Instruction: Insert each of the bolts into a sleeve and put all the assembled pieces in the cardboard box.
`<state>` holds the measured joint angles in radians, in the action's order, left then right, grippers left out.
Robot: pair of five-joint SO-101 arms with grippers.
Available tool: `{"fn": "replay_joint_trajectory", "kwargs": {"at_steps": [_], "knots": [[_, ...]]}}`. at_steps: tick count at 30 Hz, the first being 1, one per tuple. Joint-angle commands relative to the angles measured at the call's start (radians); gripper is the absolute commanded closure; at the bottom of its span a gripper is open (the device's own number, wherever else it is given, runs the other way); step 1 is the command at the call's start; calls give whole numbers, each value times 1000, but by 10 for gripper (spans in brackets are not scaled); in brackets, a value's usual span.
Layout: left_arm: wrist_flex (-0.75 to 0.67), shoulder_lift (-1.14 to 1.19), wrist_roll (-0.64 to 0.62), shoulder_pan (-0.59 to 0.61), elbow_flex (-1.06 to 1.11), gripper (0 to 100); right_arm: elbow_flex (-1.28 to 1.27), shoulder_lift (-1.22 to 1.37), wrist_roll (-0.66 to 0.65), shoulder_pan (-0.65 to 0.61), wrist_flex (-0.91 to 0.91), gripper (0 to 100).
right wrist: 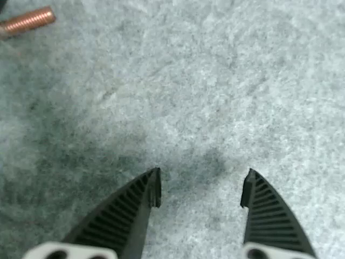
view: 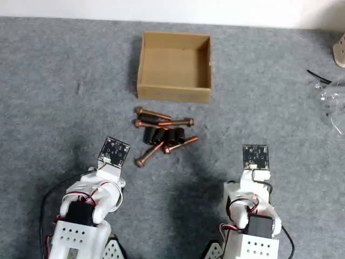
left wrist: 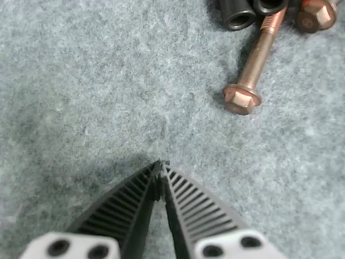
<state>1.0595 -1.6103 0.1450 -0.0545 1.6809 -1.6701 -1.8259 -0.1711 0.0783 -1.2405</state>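
Left fingers (left wrist: pixel 186 202): tips together, empty.
Bolt (left wrist: pixel 252 65): flat on the worktop (left wrist: pixel 81 81), ahead of the left fingers, head toward them.
Sleeves (left wrist: pixel 239 13): just beyond that bolt.
Right fingers (right wrist: pixel 132 213): spread wide, empty; threaded bolt end (right wrist: pixel 27 21) well ahead.
Cardboard box (view: pixel 173 93): farthest ahead, past the sleeves.

Fuzzy grey felt (view: pixel 59 81) is spread across the tabletop (view: pixel 285 124), a pale strip of wall (view: pixel 161 8) is seen along the far edge, and clear plastic clutter (view: pixel 330 94) is dumped far right.

Bolt (right wrist: pixel 27 21) and sleeves (left wrist: pixel 237 15) — both cut off by edges.
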Motion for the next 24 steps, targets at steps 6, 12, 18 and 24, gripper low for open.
{"fn": "replay_joint_trajectory", "kwargs": {"at_steps": [6,12,18,24], "knots": [[3,-13,3,-10,24,993,-128,-10,6,12,-4,771],[5,-13,3,-10,22,991,-128,-12,9,1,94,771],[-106,-13,3,-5,-31,989,-130,-12,9,1,332,771],[-175,-13,6,-4,-145,989,-128,-12,9,4,461,771]]}}
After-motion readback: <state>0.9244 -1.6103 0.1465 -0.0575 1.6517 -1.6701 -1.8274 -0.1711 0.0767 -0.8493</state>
